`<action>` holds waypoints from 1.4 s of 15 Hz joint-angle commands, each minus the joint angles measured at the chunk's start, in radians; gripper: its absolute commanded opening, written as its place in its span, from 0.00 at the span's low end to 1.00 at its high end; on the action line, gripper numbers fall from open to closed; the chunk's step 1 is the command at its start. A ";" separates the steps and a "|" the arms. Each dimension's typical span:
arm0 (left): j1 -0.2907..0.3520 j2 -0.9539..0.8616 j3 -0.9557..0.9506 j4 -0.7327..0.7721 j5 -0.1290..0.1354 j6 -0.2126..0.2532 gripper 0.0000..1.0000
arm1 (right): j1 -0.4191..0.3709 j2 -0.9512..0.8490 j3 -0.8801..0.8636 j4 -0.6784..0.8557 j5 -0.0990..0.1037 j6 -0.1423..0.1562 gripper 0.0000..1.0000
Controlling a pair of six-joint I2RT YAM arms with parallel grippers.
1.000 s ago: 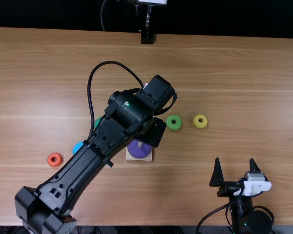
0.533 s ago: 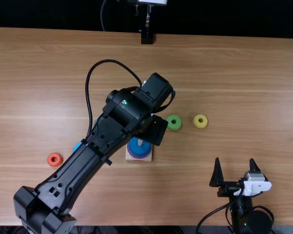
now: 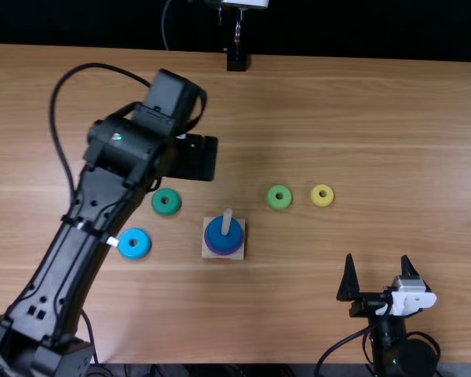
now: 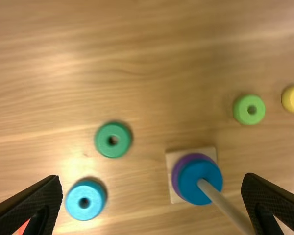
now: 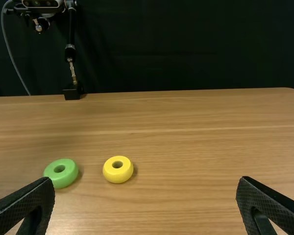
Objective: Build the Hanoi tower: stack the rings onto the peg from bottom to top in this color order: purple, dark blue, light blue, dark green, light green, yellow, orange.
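Swung leftward, the left pincer (image 3: 191,158) gapes wide, empty, like the right pincer (image 3: 377,263).

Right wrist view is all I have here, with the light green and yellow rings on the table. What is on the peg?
Observer: The purple ring, with the dark blue ring on top of it.
Operator: Where does the next one in the order lie?
Observer: The light blue ring lies flat on the table, left of the peg in the top view.
Operator: Is anything being carried over there?
Observer: No, the left gripper is open, with nothing gripped between its fingers.
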 commanded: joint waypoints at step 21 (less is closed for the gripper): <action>0.186 -0.302 -1.044 0.563 -0.016 0.381 1.00 | -0.010 -0.013 -0.015 0.007 -0.008 0.003 1.00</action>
